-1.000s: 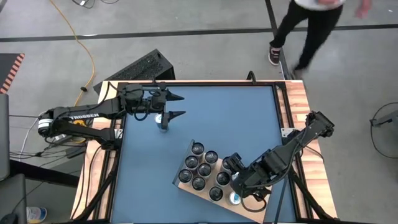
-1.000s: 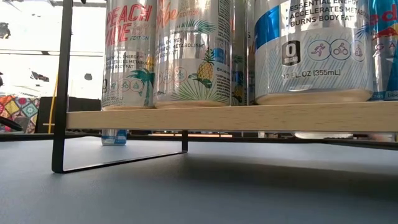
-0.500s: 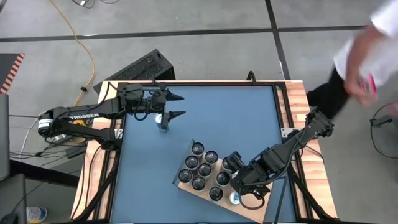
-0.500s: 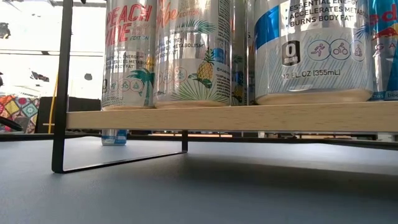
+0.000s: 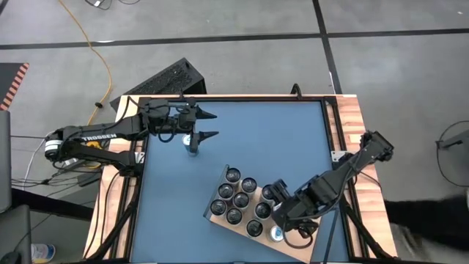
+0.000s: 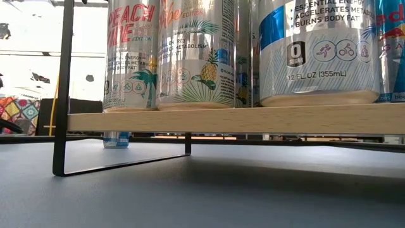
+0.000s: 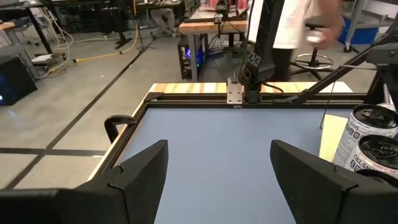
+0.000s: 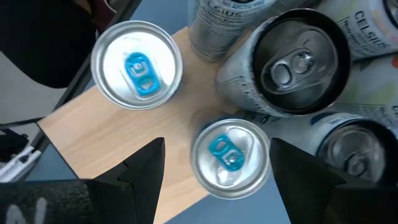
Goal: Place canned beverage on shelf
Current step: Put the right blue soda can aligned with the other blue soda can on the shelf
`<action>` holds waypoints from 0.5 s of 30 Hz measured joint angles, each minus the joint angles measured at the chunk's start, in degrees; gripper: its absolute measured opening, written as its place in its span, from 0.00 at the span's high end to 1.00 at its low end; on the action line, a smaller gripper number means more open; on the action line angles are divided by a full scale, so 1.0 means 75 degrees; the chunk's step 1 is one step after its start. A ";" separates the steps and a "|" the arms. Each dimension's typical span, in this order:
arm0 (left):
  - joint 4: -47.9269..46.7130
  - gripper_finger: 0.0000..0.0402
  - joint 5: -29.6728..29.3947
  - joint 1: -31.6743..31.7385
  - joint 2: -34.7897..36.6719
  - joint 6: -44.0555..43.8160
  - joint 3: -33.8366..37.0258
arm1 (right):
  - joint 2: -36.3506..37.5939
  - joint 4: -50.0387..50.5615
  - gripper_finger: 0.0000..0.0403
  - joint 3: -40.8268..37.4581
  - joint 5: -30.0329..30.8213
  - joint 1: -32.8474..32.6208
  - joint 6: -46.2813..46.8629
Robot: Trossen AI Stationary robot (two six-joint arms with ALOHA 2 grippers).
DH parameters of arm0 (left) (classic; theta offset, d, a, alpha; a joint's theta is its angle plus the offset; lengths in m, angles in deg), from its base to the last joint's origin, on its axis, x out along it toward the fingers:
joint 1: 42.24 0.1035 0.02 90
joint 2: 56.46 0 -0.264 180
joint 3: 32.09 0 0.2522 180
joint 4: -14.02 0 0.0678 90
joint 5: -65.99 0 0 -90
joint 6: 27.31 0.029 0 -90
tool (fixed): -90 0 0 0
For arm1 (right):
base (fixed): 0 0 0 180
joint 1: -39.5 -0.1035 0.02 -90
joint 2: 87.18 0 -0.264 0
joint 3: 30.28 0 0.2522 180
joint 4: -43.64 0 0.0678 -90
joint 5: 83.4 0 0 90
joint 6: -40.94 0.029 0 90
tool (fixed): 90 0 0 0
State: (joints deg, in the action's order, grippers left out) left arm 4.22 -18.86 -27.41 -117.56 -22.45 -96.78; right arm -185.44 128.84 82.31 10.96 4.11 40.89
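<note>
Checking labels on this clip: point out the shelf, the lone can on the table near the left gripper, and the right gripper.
shelf (image 5: pixel 220 215): high view, bare wood at its left corner.
lone can (image 5: pixel 189 140): high view, its top.
right gripper (image 8: pixel 214 163): right wrist view, midway between its fingertips, above a blue-tabbed can.

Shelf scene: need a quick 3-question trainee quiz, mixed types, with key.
1. True or false: the left gripper is shut on a can.
2. The right gripper, open, is above: A. a blue-tab can on the shelf; B. bare table; C. the floor.
3. Fill in: the lone can beside the left gripper stands on the blue ___.
Key: 1 false; 2 A; 3 table.
</note>
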 joint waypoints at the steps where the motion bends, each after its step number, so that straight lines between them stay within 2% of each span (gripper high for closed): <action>1: 0.0000 0.33 0.0000 0.0000 0.0000 -0.0002 0.0000 | 0.0000 0.0000 0.33 0.0000 -0.0005 -0.0031 0.0067; 15: 0.0000 0.33 0.0000 0.0000 0.0000 -0.0182 0.0000 | 0.0015 -0.0093 0.33 -0.0263 -0.0011 -0.0234 0.0607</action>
State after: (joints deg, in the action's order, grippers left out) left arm 4.22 -18.86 -27.41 -117.56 -23.82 -96.78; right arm -185.33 128.14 80.34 10.87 2.35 45.45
